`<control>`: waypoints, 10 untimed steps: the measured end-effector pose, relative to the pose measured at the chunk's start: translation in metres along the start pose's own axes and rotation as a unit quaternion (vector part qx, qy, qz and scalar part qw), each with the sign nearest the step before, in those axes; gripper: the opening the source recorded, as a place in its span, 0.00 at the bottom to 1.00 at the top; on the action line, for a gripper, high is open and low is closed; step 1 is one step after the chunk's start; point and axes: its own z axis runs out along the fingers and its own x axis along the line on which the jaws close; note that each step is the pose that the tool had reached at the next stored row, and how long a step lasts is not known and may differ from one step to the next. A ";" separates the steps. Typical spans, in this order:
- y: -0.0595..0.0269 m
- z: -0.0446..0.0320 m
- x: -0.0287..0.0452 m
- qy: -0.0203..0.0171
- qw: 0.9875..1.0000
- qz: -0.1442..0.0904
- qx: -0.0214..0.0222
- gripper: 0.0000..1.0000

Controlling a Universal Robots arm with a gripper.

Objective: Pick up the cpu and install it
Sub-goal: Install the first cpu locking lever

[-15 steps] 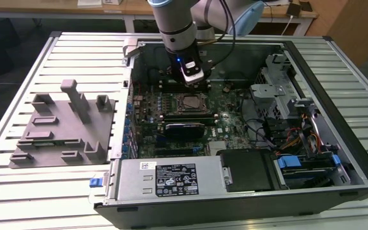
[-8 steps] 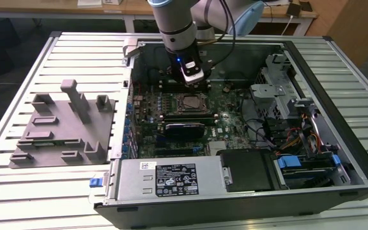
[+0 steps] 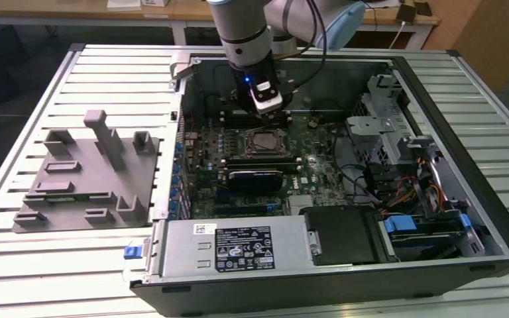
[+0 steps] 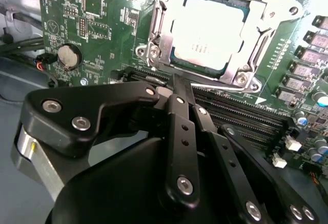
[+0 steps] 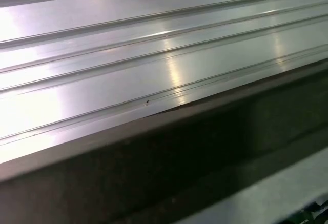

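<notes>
Here the cpu sits seated in the motherboard socket. The gripper hovers just beside it. Its fingers are pressed together, holding nothing.

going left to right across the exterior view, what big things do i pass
grey fixture block → motherboard with the cpu in its socket, claw just above → drive bay with blue latches

Claw linkage cut by frame edge
</notes>
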 end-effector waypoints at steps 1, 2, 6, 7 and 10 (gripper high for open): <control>0.0004 0.0000 0.0001 0.000 1.000 0.000 -0.001 0.11; 0.0006 0.0000 0.0002 0.001 1.000 0.000 -0.002 0.11; 0.0009 0.0001 0.0003 0.005 1.000 0.004 -0.016 0.11; 0.0009 0.0003 0.0004 0.006 1.000 0.005 -0.018 0.11; 0.0009 0.0005 0.0005 0.006 1.000 0.004 -0.017 0.11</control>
